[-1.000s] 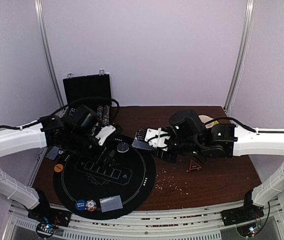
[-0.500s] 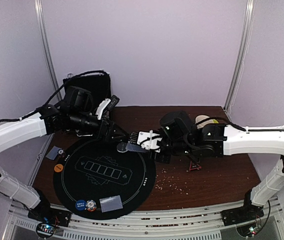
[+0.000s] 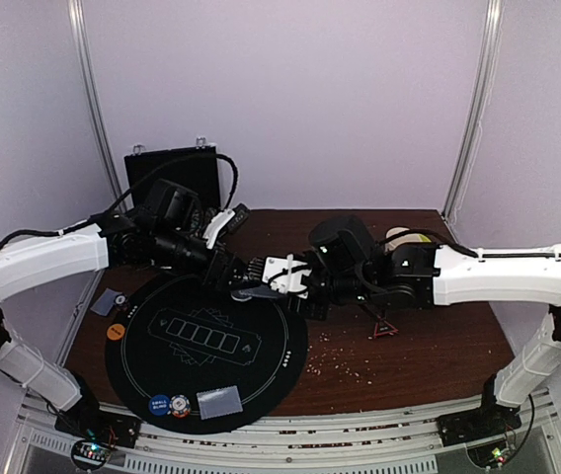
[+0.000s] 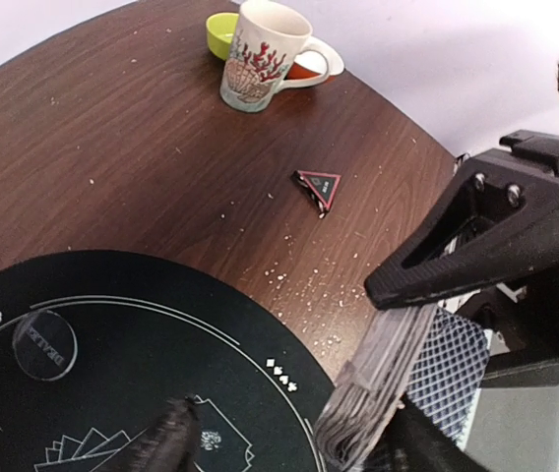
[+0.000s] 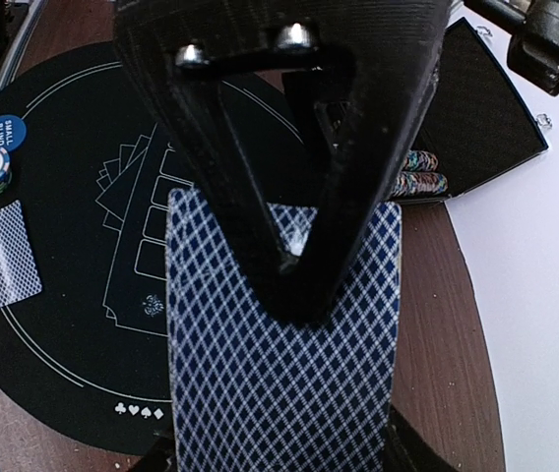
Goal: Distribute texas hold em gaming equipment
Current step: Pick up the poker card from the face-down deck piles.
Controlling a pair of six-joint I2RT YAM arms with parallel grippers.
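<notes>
My right gripper [image 3: 269, 283] is shut on the deck of cards [image 3: 254, 292], held over the far edge of the round black mat [image 3: 261, 370]. In the right wrist view the blue-diamond back of the deck [image 5: 279, 364] fills the frame under my gripper [image 5: 289, 305]. My left gripper [image 3: 233, 278] is open just left of the deck. In the left wrist view [image 4: 289, 447] the deck's edge [image 4: 383, 379] hangs beside its right finger. A clear dealer disc [image 4: 43, 344] lies on the mat. An orange disc [image 3: 115, 332], a blue disc [image 3: 159, 404] and a red-white chip [image 3: 180, 405] lie near the mat's rim.
A face-down card [image 3: 219, 400] lies at the mat's near edge, another [image 3: 110, 300] on the table at left. The black case [image 3: 172, 178] stands open at the back left. A patterned mug [image 4: 260, 54] and a small triangle [image 3: 384, 328] sit at right.
My left arm lifted off the mat and swung right to the deck. My right gripper carried the deck leftward toward it. The dealer disc is now partly hidden in the top view.
</notes>
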